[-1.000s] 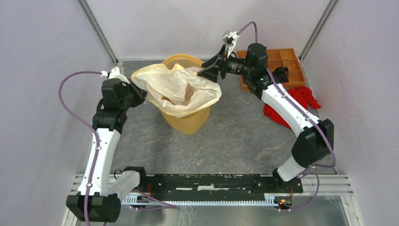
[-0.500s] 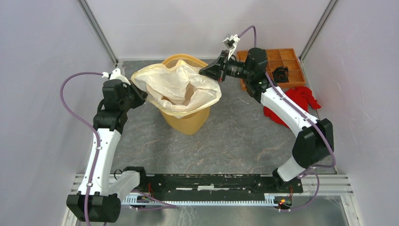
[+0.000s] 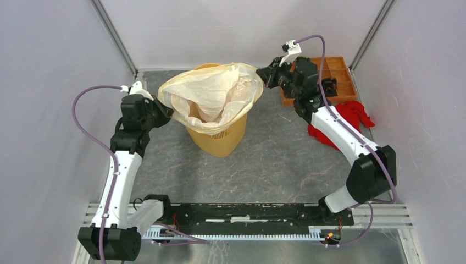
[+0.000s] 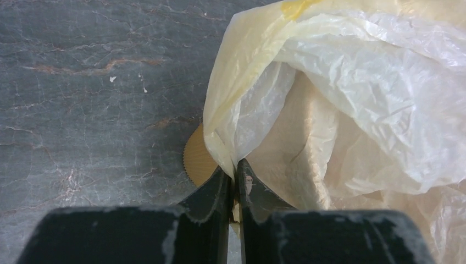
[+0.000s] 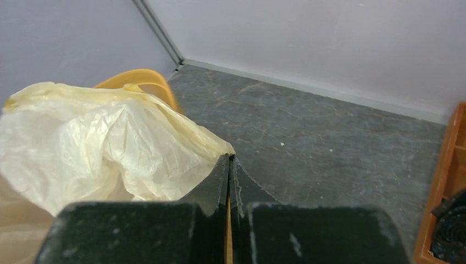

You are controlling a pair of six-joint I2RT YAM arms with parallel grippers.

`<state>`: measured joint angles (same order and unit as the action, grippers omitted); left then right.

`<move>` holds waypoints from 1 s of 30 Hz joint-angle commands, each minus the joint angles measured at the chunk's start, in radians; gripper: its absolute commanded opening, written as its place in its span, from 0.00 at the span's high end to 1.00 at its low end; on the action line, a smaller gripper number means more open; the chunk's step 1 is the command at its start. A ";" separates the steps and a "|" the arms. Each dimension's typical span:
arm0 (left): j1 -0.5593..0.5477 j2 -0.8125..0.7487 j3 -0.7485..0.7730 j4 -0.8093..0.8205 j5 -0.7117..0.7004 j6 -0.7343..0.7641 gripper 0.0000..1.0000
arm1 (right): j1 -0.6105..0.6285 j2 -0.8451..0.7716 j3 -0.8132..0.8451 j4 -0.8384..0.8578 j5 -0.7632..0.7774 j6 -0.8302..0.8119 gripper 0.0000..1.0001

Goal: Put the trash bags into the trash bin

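Two pairs of fingers, each pressed tight on a fold of thin plastic. Left fingers (image 4: 234, 175) pinching the trash bag (image 3: 211, 96) rim at about 8 o'clock. Right fingers (image 5: 229, 165) pinching the same rim at 2 o'clock. Between them, cream-white translucent bag stretched open, mouth upward, draped over the top of the orange-yellow lattice trash bin (image 3: 220, 142). Bin upright on the grey marbled surface (image 3: 275, 165). At 3 o'clock from the bin, well apart, red cloth (image 3: 351, 118) just beside an orange compartment tray (image 3: 340, 71).
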<state>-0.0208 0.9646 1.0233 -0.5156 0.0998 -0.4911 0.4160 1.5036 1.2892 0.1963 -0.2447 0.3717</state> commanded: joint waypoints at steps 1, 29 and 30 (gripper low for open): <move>0.005 -0.013 -0.023 0.043 0.006 0.015 0.84 | -0.010 0.066 -0.020 0.037 0.074 0.028 1.00; 0.004 -0.029 -0.385 0.246 0.177 -0.172 0.80 | 0.054 0.244 -0.100 0.084 -0.193 0.020 0.95; 0.004 -0.023 -0.403 0.258 0.179 -0.182 0.80 | 0.054 0.246 -0.076 0.076 -0.182 0.025 0.94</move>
<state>-0.0124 0.9176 0.6754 -0.2543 0.2382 -0.6224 0.4500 1.7264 1.1530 0.3542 -0.4171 0.4355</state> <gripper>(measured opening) 0.196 0.052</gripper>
